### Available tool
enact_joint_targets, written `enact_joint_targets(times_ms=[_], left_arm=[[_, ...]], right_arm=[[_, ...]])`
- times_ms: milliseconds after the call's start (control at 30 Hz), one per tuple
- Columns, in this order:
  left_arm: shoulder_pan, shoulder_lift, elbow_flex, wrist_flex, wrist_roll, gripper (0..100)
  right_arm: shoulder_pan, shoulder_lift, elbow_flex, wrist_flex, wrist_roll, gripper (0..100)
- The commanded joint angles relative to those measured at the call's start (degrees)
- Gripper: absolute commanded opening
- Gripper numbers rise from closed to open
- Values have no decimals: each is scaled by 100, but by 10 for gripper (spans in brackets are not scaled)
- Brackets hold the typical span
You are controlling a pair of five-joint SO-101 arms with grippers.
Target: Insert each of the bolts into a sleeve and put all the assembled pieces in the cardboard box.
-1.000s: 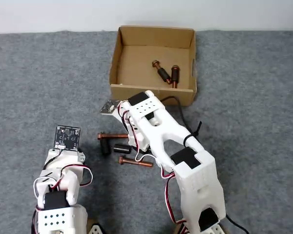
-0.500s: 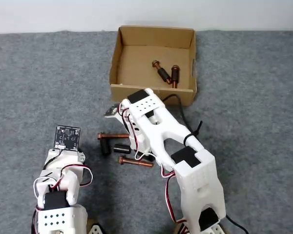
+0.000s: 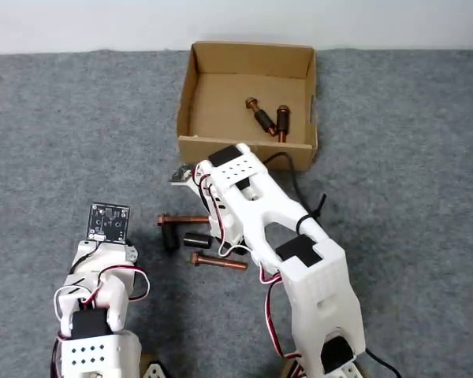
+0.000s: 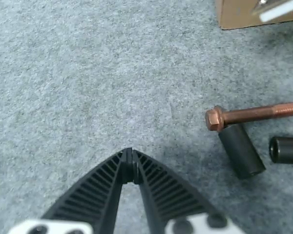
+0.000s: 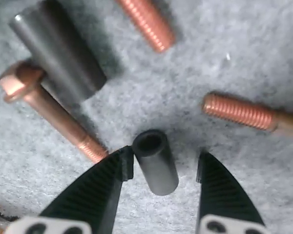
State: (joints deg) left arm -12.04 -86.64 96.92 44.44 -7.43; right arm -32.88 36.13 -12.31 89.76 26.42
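Straddles a black sleeve (image 5: 156, 168), six o'clock of the cardboard box (image 3: 252, 59), with right tool (image 5: 164, 158) released; holds left tool (image 4: 132, 163) clenched.

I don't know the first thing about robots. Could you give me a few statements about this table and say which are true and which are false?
1. The cardboard box has two sleeved bolts lying in it. True.
2. The left fingers are spread wide over a bolt. False: they are shut, with nothing between them, over bare carpet.
3. A black sleeve lies between the open right fingers. True.
4. Every bolt is already in the box. False: loose bolts are lying on the carpet in front of the box, beside loose sleeves.
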Motion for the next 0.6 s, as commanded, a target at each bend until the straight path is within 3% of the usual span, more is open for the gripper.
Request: enact_joint_targets(times_ms=[0, 100, 233, 567], left_arm=[[-26, 26, -13, -176, -18, 6], [-26, 26, -13, -176, -18, 6], [-26, 26, -13, -176, -18, 6], [-26, 26, -13, -176, -18, 6]], right_arm=[[75, 233, -132, -110, -44, 208], [75, 277, -132, -110, -44, 172], [110, 251, -158, -101, -176, 1], [110, -831, -158, 479, -1116, 8]])
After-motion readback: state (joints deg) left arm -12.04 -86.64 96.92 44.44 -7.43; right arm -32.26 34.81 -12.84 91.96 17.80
